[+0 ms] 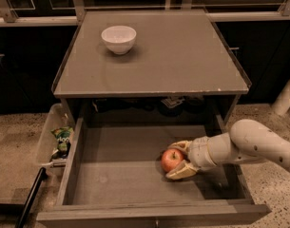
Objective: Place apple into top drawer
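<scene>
The apple [171,159], small and red-orange with a short dark stem, is inside the open top drawer [135,216], at the right of its flat grey bottom. My gripper [176,160] reaches in from the right. Its two tan fingers [183,170] are opening around the apple from behind and in front. The apple sits low, at or just above the drawer bottom. My white arm [251,144] crosses over the drawer's right wall.
A white bowl [118,38] stands at the back left of the grey cabinet top [182,61]. A clear plastic bin of packets [56,139] sits on the floor left of the drawer. A dark bar [30,198] lies at the front left.
</scene>
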`<action>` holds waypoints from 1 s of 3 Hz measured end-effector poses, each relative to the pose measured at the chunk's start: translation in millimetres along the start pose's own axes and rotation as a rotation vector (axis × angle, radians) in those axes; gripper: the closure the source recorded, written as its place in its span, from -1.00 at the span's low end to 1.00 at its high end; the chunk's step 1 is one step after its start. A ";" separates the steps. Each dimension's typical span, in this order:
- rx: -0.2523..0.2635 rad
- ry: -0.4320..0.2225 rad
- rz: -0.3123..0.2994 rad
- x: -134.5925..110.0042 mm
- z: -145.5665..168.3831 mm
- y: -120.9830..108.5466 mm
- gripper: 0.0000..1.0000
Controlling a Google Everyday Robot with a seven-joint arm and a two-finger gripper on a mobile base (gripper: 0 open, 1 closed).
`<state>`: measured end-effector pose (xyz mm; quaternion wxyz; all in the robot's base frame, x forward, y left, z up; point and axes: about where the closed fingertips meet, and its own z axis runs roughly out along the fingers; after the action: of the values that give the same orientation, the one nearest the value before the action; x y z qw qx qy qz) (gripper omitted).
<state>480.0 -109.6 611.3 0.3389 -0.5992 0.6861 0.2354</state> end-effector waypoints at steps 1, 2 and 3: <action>0.000 0.000 0.000 -0.1 0.0 0.0 -1.00; 0.008 0.003 -0.008 -6.2 -4.2 2.1 -1.00; 0.031 -0.006 -0.082 -39.4 -34.3 6.2 -1.00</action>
<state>469.6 -107.4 662.8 0.3594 -0.6208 0.6636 0.2124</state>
